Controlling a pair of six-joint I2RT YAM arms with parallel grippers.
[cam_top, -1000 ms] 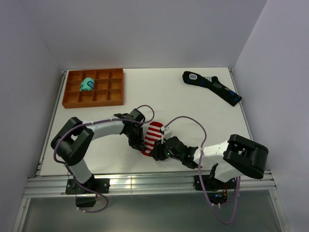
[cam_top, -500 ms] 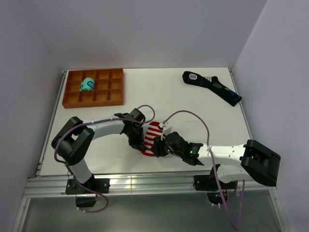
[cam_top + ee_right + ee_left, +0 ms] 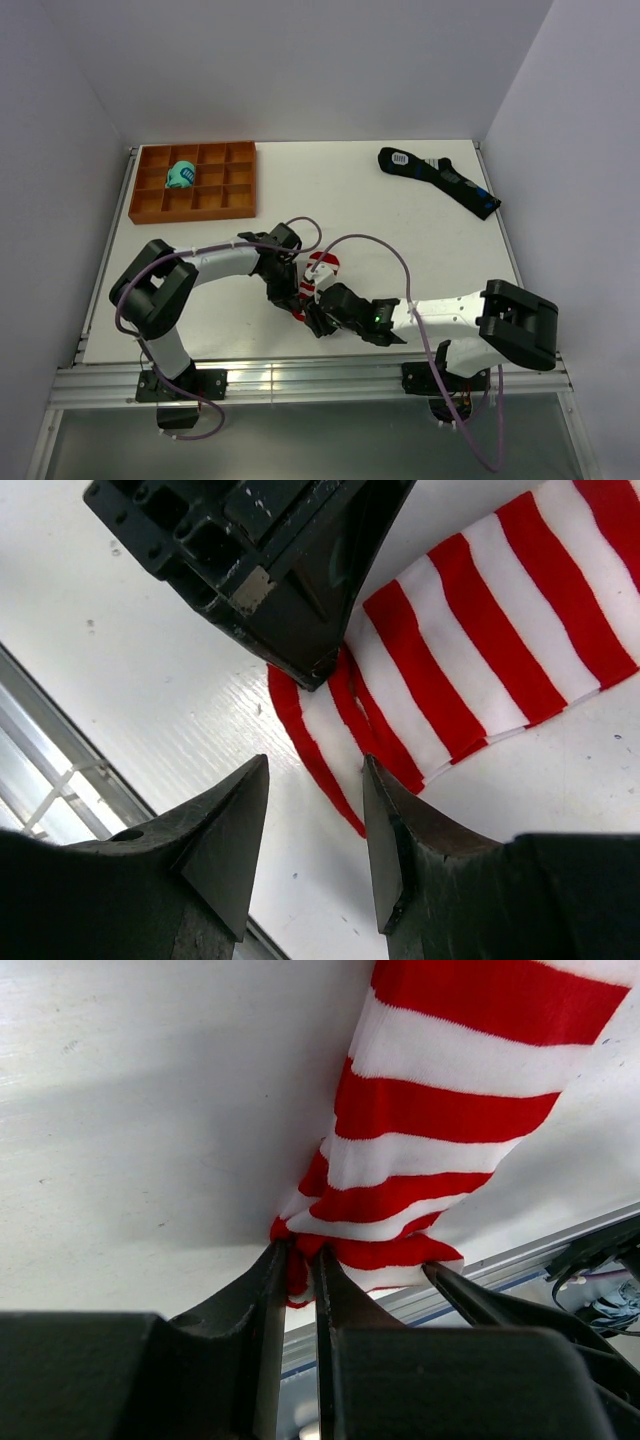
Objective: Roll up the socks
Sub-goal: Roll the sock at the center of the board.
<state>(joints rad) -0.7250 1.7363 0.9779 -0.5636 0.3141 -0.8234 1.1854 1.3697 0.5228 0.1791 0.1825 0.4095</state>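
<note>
The red-and-white striped socks (image 3: 321,264) lie at the table's front middle, mostly covered by both arms in the top view. My left gripper (image 3: 297,298) is shut on their near edge, and the left wrist view shows the fabric (image 3: 440,1110) bunched between the two fingers (image 3: 297,1265). My right gripper (image 3: 316,318) stands open just in front of that same end. In the right wrist view its fingertips (image 3: 315,765) straddle the red edge of the socks (image 3: 470,650), with the left gripper's body (image 3: 270,570) right above them. One right finger (image 3: 480,1305) also shows in the left wrist view.
An orange compartment tray (image 3: 150,205) at the back left holds a teal sock bundle (image 3: 181,174). A long black sock with blue patches (image 3: 440,180) lies at the back right. The table's metal front rail (image 3: 300,375) runs close in front of the grippers.
My right gripper has slid left and forward to the socks' near end, beside the left gripper, covering more of the stripes. The left gripper has kept its pinch in place.
</note>
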